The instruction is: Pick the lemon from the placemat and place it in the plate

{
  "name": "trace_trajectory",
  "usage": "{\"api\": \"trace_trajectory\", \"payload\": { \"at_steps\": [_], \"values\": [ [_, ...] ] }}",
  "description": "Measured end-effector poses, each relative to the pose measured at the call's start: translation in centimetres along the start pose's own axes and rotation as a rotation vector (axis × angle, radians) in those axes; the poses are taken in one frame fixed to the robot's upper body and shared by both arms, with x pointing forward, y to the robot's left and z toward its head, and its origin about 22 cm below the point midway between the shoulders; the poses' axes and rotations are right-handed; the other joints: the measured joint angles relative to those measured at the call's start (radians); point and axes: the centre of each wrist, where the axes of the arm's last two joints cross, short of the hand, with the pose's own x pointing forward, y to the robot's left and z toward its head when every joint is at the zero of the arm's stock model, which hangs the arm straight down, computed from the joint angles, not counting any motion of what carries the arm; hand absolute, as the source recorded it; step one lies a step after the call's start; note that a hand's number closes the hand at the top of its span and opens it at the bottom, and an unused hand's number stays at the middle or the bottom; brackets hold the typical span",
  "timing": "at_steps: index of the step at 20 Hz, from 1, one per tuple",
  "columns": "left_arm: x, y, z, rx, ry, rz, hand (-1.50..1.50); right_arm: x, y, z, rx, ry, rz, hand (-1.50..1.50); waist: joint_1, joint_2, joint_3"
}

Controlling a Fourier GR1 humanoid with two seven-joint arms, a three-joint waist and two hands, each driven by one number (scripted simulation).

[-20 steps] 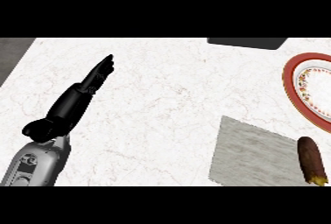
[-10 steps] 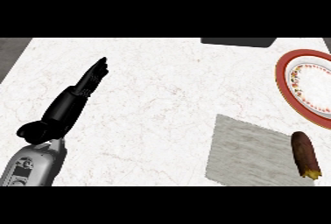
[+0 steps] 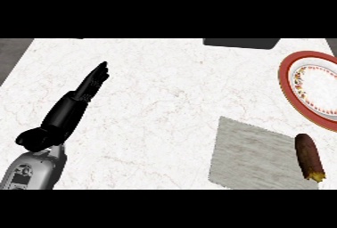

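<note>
– Which hands show in the head view?
– Only 1: the left hand [image 3: 79,98], at the left over the white marble counter [image 3: 164,89]. Its grey forearm comes in from the near left corner.
– How do its fingers stand?
– Straight and close together, pointing far and slightly right. It holds nothing.
– And the thing to be picked?
– A dark brown oblong item [image 3: 309,156] with a yellowish near tip; it does not look like a lemon. It lies on the right part of the grey placemat [image 3: 253,151], lengthwise from far to near.
– Where is the placemat?
– At the near right of the counter, well apart from the hand.
– The plate?
– The red-rimmed plate [image 3: 285,80] sits at the right, just beyond the placemat, cut off by the view's right edge. Nothing lies on the part that shows.
– Anything else?
– 1 dark flat object [image 3: 240,42] at the far edge.
</note>
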Motion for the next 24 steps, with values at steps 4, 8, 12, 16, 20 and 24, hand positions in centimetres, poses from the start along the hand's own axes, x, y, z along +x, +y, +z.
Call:
{"api": "trace_trajectory", "payload": {
  "at_steps": [4,8,12,16,20,24],
  "values": [
    [0.0,0.3,0.1,0.006,0.003,-0.002,0.0,1.0,-0.8,0.9,-0.065,-0.068,-0.127,-1.5,-0.005,-0.003,-0.001],
    [-0.2,0.8,0.1,0.015,0.015,-0.001,0.0,2.3,-2.2,1.6,-0.098,-0.093,-0.331,-1.5,-0.015,-0.006,0.0],
    [-0.4,1.2,0.4,0.025,0.023,-0.002,0.0,3.2,-3.3,2.4,-0.125,-0.092,-0.556,-1.5,-0.028,-0.013,-0.001],
    [-0.7,1.4,0.7,0.038,0.034,-0.003,0.0,3.5,-2.9,4.4,-0.135,-0.074,-0.744,-1.5,-0.044,-0.02,-0.003],
    [-0.7,1.5,1.0,0.049,0.051,-0.003,0.0,3.1,-1.2,7.0,-0.112,-0.047,-0.835,-1.5,-0.065,-0.029,-0.005],
    [-0.9,1.6,1.5,0.063,0.063,-0.009,0.0,3.3,-0.7,9.9,-0.083,-0.043,-0.889,-1.5,-0.083,-0.036,-0.007]
  ]
}}
